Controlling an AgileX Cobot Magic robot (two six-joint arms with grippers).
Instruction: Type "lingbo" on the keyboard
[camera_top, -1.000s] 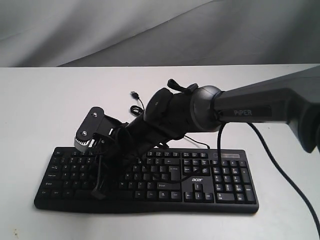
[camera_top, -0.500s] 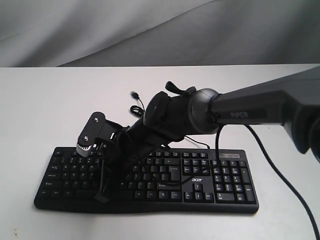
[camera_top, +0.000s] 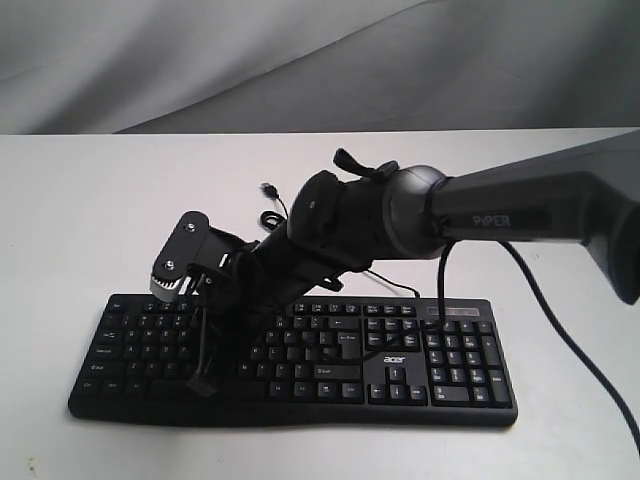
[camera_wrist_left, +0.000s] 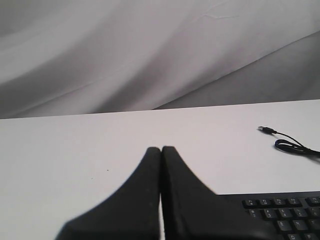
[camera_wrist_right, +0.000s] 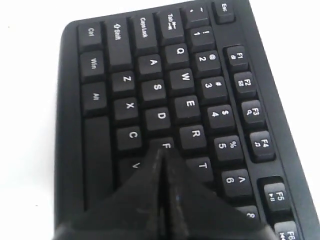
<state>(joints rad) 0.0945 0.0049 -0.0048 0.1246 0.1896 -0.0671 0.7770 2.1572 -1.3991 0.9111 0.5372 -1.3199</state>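
The black keyboard (camera_top: 400, 352) with white legends and an acer logo lies across the front of the white table. My right arm reaches over it from the right. The right gripper (camera_top: 203, 385) is shut, with its fingers pointing down at the left half of the keys. In the right wrist view the right gripper (camera_wrist_right: 162, 150) has its tips at the edge of the F key on the keyboard (camera_wrist_right: 150, 90) and hides the key behind them. Whether the tips touch a key cannot be told. The left gripper (camera_wrist_left: 161, 148) is shut and empty, held well above the table.
The keyboard's thin black USB cable (camera_top: 270, 205) lies coiled on the table behind the keyboard, plug free; the USB cable (camera_wrist_left: 295, 146) also shows in the left wrist view. A grey cloth backdrop (camera_top: 300, 60) hangs behind the table. The right arm's own cable (camera_top: 560, 340) droops past the number pad.
My right gripper dipped toward the keys half a second ago and has since risen slightly, back to about its height of one second ago.
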